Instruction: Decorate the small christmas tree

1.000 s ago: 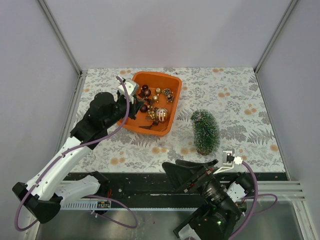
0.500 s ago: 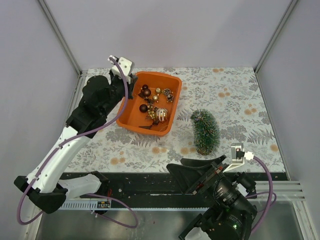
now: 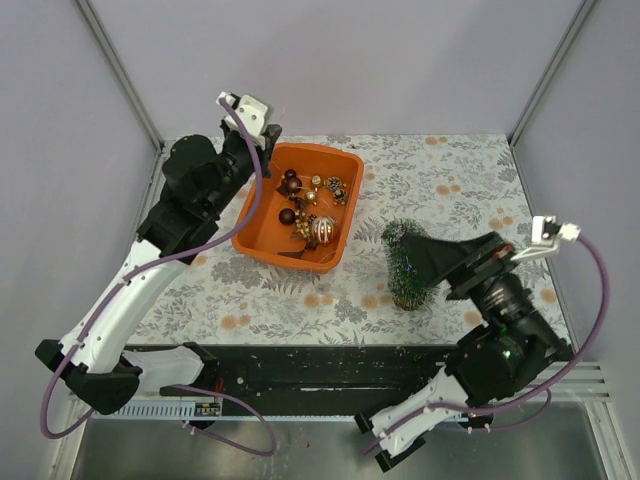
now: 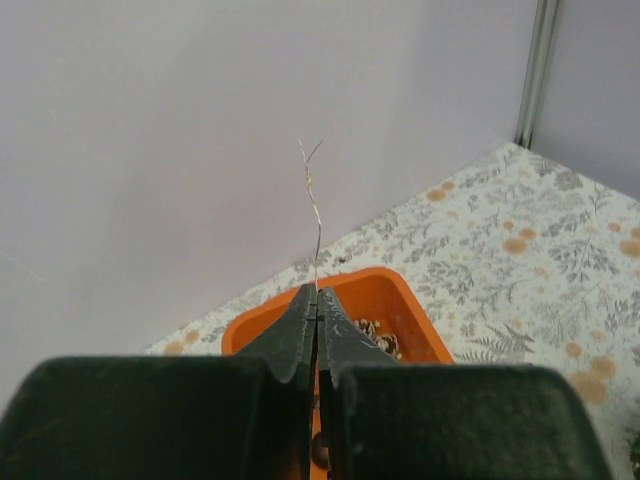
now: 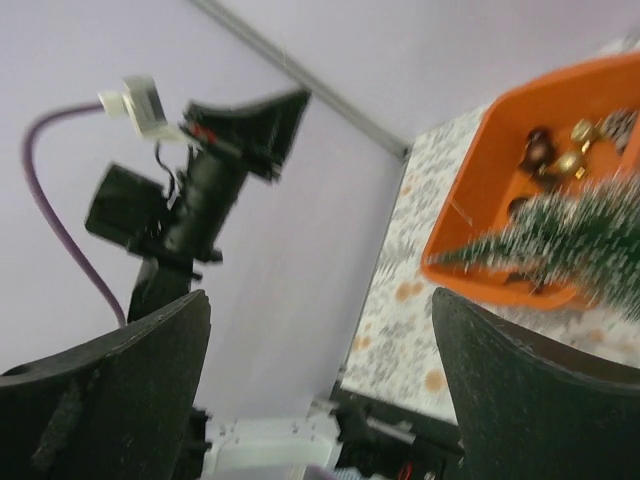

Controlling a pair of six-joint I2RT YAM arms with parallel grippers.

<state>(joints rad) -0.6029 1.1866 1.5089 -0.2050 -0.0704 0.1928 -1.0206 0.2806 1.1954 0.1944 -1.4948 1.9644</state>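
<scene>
The small christmas tree (image 3: 400, 270) stands on the floral cloth to the right of the orange tub (image 3: 340, 160). It is blurred in the right wrist view (image 5: 575, 240). My right gripper (image 3: 420, 262) hangs open just right of the tree and partly covers it, with nothing between its wide fingers (image 5: 320, 385). My left gripper (image 3: 268, 140) is raised over the tub's far left corner. It is shut (image 4: 316, 290) on a thin ornament thread (image 4: 314, 210) that sticks up from the fingertips. A dark round shape (image 4: 320, 450) shows below, between the fingers.
The tub (image 4: 375, 300) holds several small brown and gold baubles and a striped ball (image 3: 322, 230). Lilac walls with metal posts close in the table on three sides. A black strip (image 3: 300, 365) runs along the near edge by the arm bases.
My left arm has lifted and drawn back from the tub's left rim to above its far left corner. My right arm has swung up from the near edge to the tree's right side.
</scene>
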